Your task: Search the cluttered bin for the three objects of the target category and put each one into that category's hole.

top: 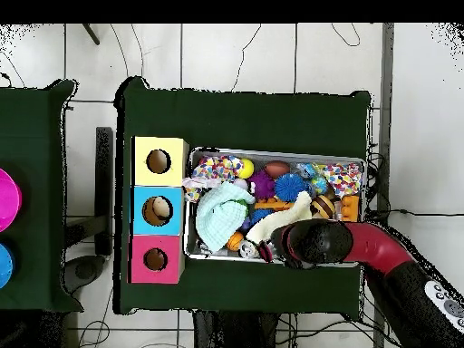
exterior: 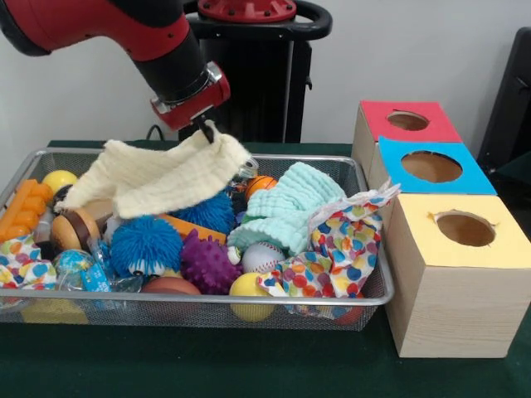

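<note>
Table (exterior: 249, 365): three boxes (exterior: 460, 274), one bin (exterior: 249, 311).

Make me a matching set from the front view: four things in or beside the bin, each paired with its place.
Things:
1. cream cloth
2. yellow-topped box
3. red-topped box
4. purple spiky ball

Places:
A. farthest of the three boxes
B. nearest of the three boxes
C. lifted above the bin at the gripper
D. in the bin near its front wall

Pairs: 1-C, 2-B, 3-A, 4-D
</note>
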Controlling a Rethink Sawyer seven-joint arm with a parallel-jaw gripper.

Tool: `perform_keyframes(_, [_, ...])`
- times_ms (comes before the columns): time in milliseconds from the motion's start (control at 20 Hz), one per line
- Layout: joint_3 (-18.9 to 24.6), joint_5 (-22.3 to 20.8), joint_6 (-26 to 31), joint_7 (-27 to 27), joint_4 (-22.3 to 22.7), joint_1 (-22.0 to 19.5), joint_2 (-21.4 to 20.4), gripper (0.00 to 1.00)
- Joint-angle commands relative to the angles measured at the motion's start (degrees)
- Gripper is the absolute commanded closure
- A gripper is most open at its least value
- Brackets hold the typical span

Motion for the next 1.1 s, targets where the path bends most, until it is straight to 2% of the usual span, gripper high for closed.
perform_keyframes(50, [13.64,4.44,4.51,-16.73,6.30,-3.86,4.99,1.00])
perform_keyframes(300, [18.94,6.85,3.84,-15.73,8.45,-8.07,9.34,1.00])
perform_keyframes(450, [20.89,6.70,4.06,-15.39,9.33,-9.85,11.37,1.00])
perform_keyframes(700, [23.34,5.12,1.04,-13.83,10.20,-12.24,14.91,1.00])
perform_keyframes(1100, [25.51,4.34,3.71,-12.67,10.28,-13.54,17.26,1.00])
